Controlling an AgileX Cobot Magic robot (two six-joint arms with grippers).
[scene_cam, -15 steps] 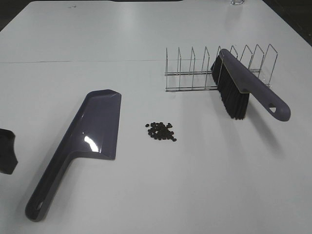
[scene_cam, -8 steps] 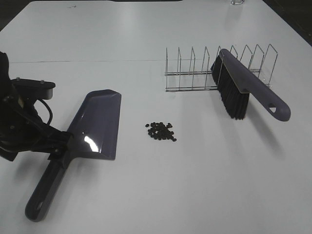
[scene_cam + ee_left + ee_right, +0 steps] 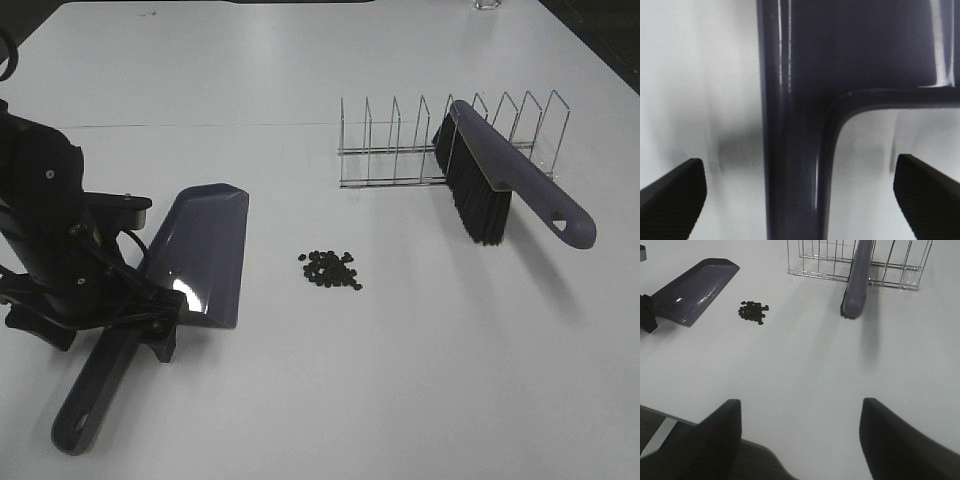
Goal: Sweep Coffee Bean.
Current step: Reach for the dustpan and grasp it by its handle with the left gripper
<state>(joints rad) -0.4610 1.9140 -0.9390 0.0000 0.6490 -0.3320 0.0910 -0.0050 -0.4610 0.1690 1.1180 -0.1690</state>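
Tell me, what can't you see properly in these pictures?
Dustpan handle: high view, left arm covers its middle.
Beans: high and right wrist views, too small to count.
Right end effector: right wrist view only, blurred, cropped by the frame edge.
Clear object: high view, cut off at the top edge.

The coffee beans (image 3: pixel 329 270) (tiny, dark ovals) lie clustered loosely on the white table (image 3: pixel 400 380).
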